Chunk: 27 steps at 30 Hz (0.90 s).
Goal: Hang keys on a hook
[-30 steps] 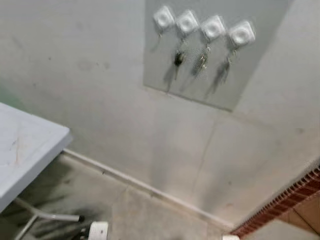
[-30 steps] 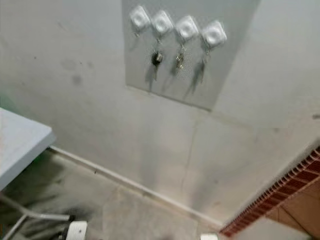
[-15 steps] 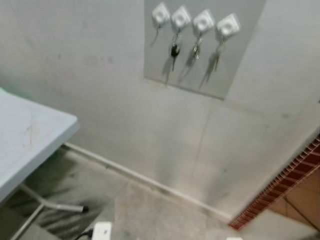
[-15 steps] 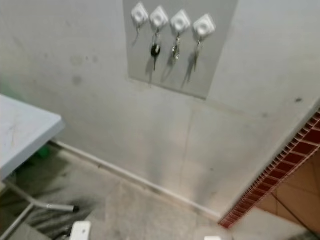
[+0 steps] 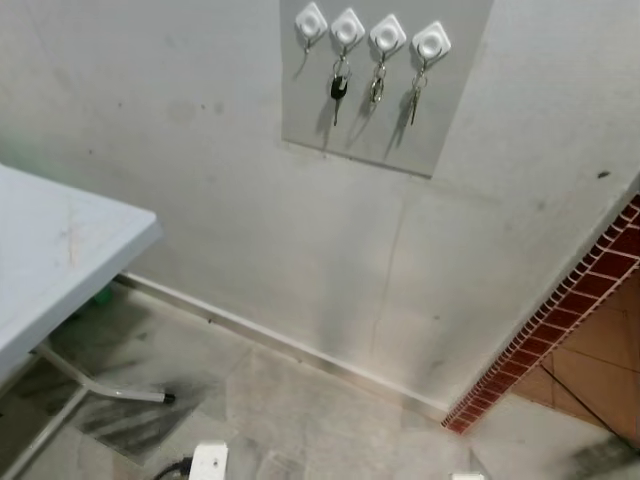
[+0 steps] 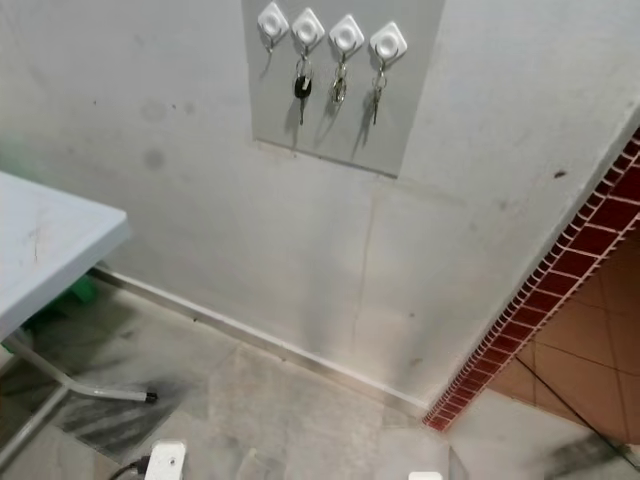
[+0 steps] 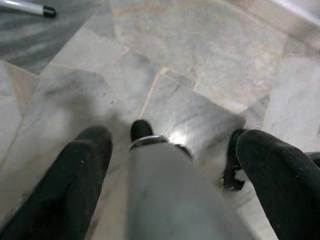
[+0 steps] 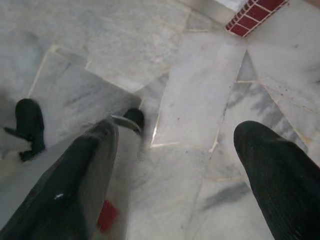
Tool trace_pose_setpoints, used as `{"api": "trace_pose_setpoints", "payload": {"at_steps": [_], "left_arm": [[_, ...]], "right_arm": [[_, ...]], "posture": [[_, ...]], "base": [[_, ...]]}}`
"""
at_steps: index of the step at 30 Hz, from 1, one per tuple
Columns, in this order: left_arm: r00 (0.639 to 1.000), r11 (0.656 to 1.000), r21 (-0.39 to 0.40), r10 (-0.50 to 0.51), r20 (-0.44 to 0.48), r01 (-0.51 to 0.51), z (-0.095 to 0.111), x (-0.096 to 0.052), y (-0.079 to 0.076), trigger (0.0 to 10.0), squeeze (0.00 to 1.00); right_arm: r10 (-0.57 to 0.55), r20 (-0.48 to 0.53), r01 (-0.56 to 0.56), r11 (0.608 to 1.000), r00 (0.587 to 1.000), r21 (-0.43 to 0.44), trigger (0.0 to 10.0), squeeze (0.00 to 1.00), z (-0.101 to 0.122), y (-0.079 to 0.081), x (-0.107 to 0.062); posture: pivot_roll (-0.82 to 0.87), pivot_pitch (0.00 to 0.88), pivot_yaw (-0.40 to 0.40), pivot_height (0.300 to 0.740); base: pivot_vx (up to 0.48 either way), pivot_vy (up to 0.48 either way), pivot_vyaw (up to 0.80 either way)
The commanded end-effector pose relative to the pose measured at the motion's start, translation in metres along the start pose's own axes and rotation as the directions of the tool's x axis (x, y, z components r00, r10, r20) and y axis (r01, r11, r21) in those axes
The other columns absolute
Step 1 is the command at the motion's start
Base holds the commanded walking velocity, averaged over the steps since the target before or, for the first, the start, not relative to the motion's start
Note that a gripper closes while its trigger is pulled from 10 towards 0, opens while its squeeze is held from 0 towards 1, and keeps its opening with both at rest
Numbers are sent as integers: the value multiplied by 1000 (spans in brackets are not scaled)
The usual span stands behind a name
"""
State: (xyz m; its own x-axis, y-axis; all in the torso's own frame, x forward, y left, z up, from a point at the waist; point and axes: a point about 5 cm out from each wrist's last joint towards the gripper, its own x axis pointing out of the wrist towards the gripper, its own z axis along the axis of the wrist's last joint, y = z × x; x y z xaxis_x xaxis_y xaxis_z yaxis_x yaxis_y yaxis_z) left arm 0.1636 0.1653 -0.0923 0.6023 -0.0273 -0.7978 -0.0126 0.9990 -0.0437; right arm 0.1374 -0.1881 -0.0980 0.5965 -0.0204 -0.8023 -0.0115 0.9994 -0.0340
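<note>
Four white square wall hooks [image 5: 370,33] w/ three hung metal key bunches [image 5: 375,88] are seen far up; left gripper [image 7: 172,165] and right gripper [image 8: 182,165] hang released, nothing grasped, over marble floor [image 8: 200,90]. Risk: keys already hung could be knocked off by a renewed reach.

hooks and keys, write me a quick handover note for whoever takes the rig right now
Left pincer: open, hanging over the marble floor, holding nothing.
Right pincer: open, also over the floor, holding nothing.
Four white hooks on the grey wall panel. The leftmost hook is bare; the other three carry keys: a black-headed key, a second set, a third.
Done: three hooks filled. Left: one hook free; no loose keys visible from here. White table stands to the robot's left.
</note>
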Motion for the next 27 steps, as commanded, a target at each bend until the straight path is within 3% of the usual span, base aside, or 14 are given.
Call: {"api": "trace_pose_setpoints", "payload": {"at_steps": [1, 11, 27], "left_arm": [[999, 1000, 0, 1, -37, -1, -9, -2, 0, 10000, 0], [1000, 1000, -11, -5, -16, 5, -6, -1, 0, 10000, 0], [1000, 1000, -10, -10, -4, 10, -4, -1, -1, 10000, 0]], "right_arm": [[-3, -31, 3, 1000, 1000, -1, 10000, 0, -8, -1, -2], [-1, -33, 1, 1000, 999, -10, 10000, 0, -7, -1, -2], [2, -30, -3, 1000, 1000, -17, 10000, 0, -5, 0, -1]], "posture": [[42, 101, -39, 740], [39, 104, -37, 740], [40, 109, -36, 740]], "base": [[-255, 0, 0], [-25, 0, 42], [0, 0, 800]]}}
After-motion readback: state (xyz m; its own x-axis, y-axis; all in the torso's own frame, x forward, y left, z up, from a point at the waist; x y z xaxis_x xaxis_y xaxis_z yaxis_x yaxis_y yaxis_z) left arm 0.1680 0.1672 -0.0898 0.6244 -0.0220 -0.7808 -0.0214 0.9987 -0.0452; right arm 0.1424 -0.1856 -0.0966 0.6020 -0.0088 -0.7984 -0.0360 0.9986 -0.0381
